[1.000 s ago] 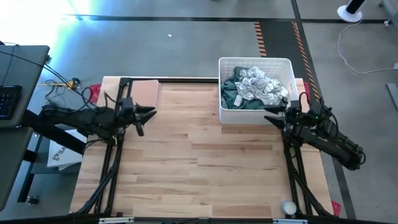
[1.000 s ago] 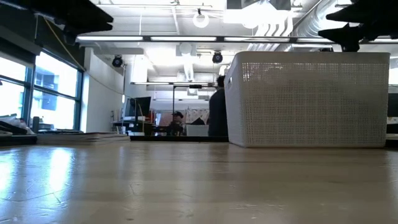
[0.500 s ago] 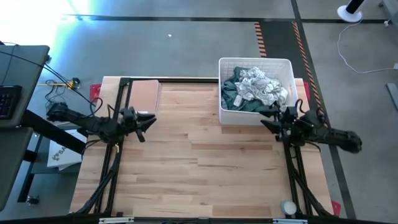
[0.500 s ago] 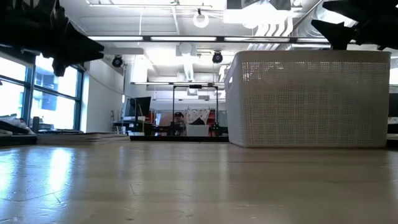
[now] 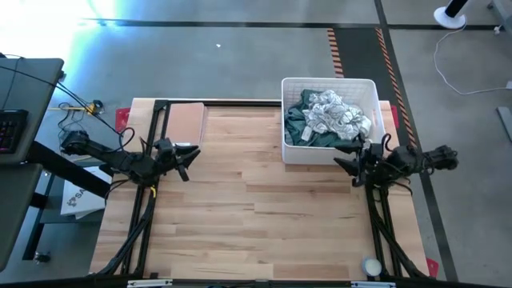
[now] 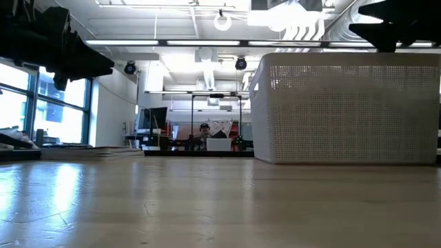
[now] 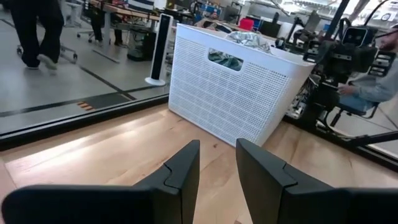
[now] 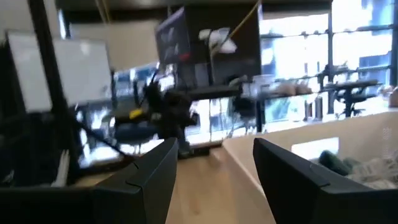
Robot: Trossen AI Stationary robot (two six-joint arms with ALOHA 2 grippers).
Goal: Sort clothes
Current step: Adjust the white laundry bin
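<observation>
The left arm is reaching in level from the table's left edge, its left hand (image 5: 189,152) hanging above the wood near the back-left part of the table with its two fingers (image 7: 181,171) standing narrowly apart and gripping nothing. The right arm is stretching in from the right edge, held high and nearly straight, its right hand (image 5: 346,155) pointing toward the table's middle just inside that edge toward the back. Its fingers (image 8: 155,174) are about half open and holding nothing.
</observation>
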